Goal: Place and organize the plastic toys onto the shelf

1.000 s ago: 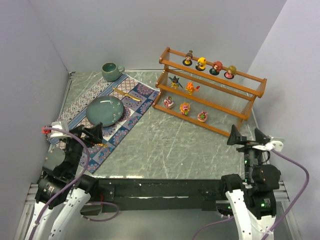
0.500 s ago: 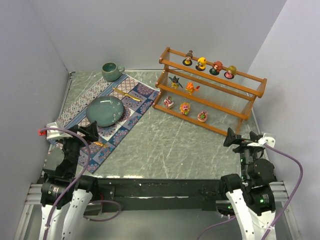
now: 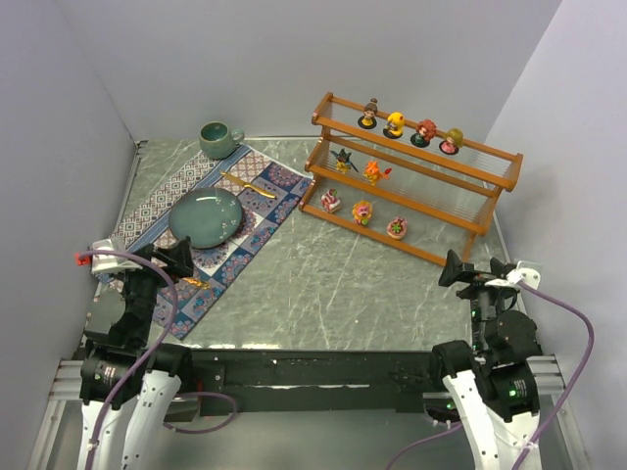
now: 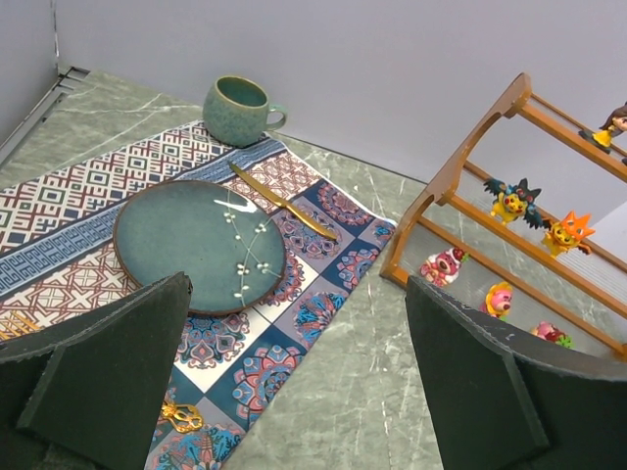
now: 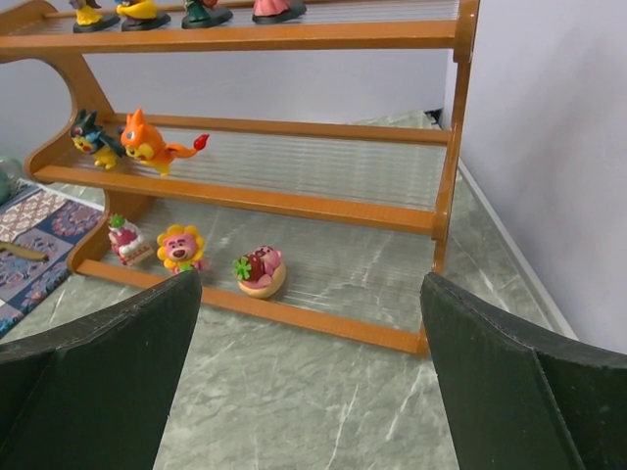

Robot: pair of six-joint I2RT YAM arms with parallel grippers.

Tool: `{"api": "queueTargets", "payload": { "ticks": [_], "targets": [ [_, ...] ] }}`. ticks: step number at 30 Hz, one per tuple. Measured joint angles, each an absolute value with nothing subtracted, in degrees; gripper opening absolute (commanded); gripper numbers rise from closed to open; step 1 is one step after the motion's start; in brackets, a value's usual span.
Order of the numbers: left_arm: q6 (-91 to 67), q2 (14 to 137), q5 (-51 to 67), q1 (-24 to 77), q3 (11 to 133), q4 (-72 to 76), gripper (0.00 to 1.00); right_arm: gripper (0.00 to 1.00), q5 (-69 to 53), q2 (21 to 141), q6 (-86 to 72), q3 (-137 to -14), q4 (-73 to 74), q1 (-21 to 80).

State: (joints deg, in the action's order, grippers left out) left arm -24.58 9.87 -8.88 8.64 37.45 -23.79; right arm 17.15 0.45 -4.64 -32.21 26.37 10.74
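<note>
Shelf: orange-brown wooden rack (image 3: 431, 210) with three stepped tiers of clear ribbed panels, standing on the far right of the surface and angled so its right end sits nearer.
Top tier: four small plastic figurines in a row, upright, apart from each other; from left, a dark-haired figurine (image 3: 368, 115), a yellow figurine (image 3: 395, 124), a red-brown figurine (image 3: 424, 132) and a yellow-and-pink figurine (image 3: 452, 141).
Middle tier: dark spiky figurine (image 3: 342, 160) at the left end, with an orange figurine with a tail (image 3: 373, 172) just to its right.
Bottom tier: pink-and-white figurine (image 3: 331, 202), pink figurine with yellow petals (image 3: 362, 211) and pink figurine with a green leaf (image 3: 397, 228), spaced along the left half.
Left hand (image 4: 299, 284): fingers spread wide, holding nothing; raised over the near-left end of the mat, well apart from the shelf.
Right hand (image 5: 312, 279): fingers spread wide, holding nothing; raised at the near right, facing the shelf's right end, not touching it.
Mat: patterned blue, red and white cloth mat (image 3: 269, 211), lying diagonally on the left.
Plate: round teal ceramic plate (image 3: 206, 216), on the mat.
Utensil: slim gold utensil (image 3: 247, 184), on the mat beyond the plate.
Mug: green glazed mug (image 3: 217, 139), at the mat's far end.
Surface: grey-green marbled surface (image 3: 343, 284).
</note>
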Motion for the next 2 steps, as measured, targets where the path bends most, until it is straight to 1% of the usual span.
{"api": "queueTargets", "payload": {
  "ticks": [2],
  "targets": [
    [-24.47,9.87,-8.86,8.64,37.45,-23.77,0.97,1.0,17.12,0.45,-4.64,-32.21,26.37,10.74]
  ]
}}
